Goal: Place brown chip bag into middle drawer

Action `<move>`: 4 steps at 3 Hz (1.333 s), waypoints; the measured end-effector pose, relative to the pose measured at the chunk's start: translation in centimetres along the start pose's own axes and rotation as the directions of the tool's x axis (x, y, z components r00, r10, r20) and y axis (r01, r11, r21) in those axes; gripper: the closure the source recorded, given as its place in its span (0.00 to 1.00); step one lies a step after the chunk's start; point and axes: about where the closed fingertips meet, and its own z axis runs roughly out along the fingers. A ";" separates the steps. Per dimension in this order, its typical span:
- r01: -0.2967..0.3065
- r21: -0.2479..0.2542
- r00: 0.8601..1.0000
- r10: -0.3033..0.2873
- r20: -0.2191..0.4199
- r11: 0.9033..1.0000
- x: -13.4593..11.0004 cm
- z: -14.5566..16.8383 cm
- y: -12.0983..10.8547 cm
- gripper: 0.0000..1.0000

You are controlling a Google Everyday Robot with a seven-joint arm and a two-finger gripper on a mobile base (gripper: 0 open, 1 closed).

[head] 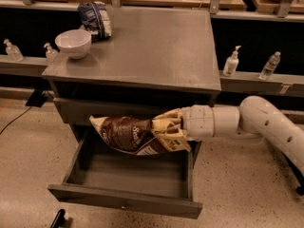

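Above the open middle drawer [118, 194], I am holding the brown chip bag [124, 134] in the gripper [164, 133]. The gripper is reaching in from the right on the white arm [247, 122], and its cream fingers [167, 124] are clamping the bag's right end, one above and one below. The bag is lying roughly level with its long axis running left to right. Its tan left tip is pointing toward the drawer's left wall, and its lower edge is sagging over the rear half of the box. I cannot tell whether that edge is clear of the drawer's back wall.

The drawer is standing pulled well out, its plain grey floor showing bare in front of and beneath the bag, and its front panel is facing me with a small knob [124, 206] at centre. The bag is spanning most of the box's width, so room at either side wall is looking tight, while the front half is lying open.

Just behind the bag, the upper drawer [80, 112] is sitting closed under the overhanging edge of the cabinet top [156, 46]. On that top, at the far left, a white bowl [73, 42] and a blue-and-white bag [96, 19] are resting well apart from the gripper.
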 end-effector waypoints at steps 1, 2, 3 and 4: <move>-0.017 0.017 1.000 0.017 -0.003 1.000 4.3 2.3 3.0 1.00; -0.017 0.017 1.000 0.017 -0.003 1.000 4.3 2.3 3.0 1.00; -0.046 0.068 0.999 0.046 0.001 0.997 9.7 2.0 3.2 1.00; -0.070 0.142 0.997 0.066 0.035 0.987 15.0 1.7 3.9 1.00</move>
